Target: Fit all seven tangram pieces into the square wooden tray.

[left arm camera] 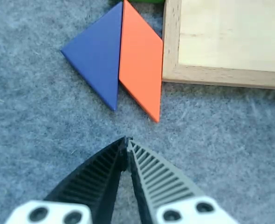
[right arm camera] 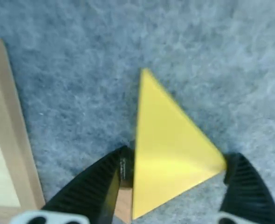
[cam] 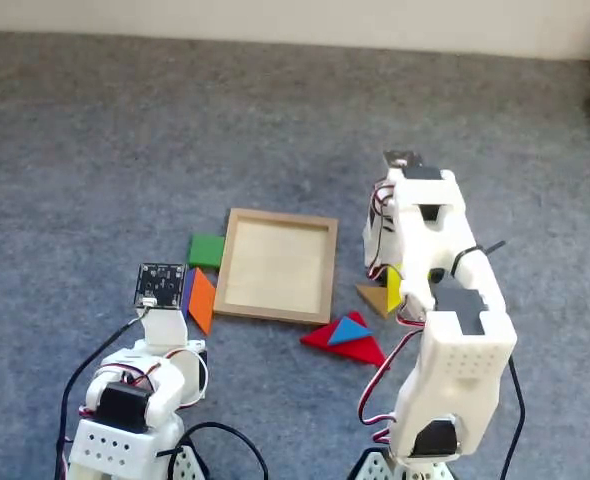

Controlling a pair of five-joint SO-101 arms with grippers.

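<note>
Two fingers of my right gripper (right arm camera: 177, 158) are clamped on the yellow triangle (right arm camera: 170, 140), one against a straight edge and the other at a corner. As far as I can judge, the piece is tilted up off the carpet (right arm camera: 81, 56). Just beneath my jaws peeks the brown triangle (cam: 375, 297).

Beside this gripper, toward my other arm and across a strip of carpet, lies the square wooden tray (right arm camera: 11, 130), with none of the seven pieces in it yet. Back toward my base sits the red triangle (cam: 360, 352), with the light-blue triangle (cam: 351, 327) lying on or against it.

My left gripper (left arm camera: 127, 140) has its fingers pressed together on nothing, low over the carpet. Just ahead of its tips lie the blue triangle (left arm camera: 98, 51) and the orange parallelogram (left arm camera: 140, 60), edge to edge, the orange one against the tray's rim. The green square (cam: 206, 250) is beyond them.

A grip on a corner may slip, so I should squeeze firmly and carry the piece slowly. It needs to clear the rim, then go down flat into a tray corner with its straight edges along the walls. I should let go only once it rests level.
</note>
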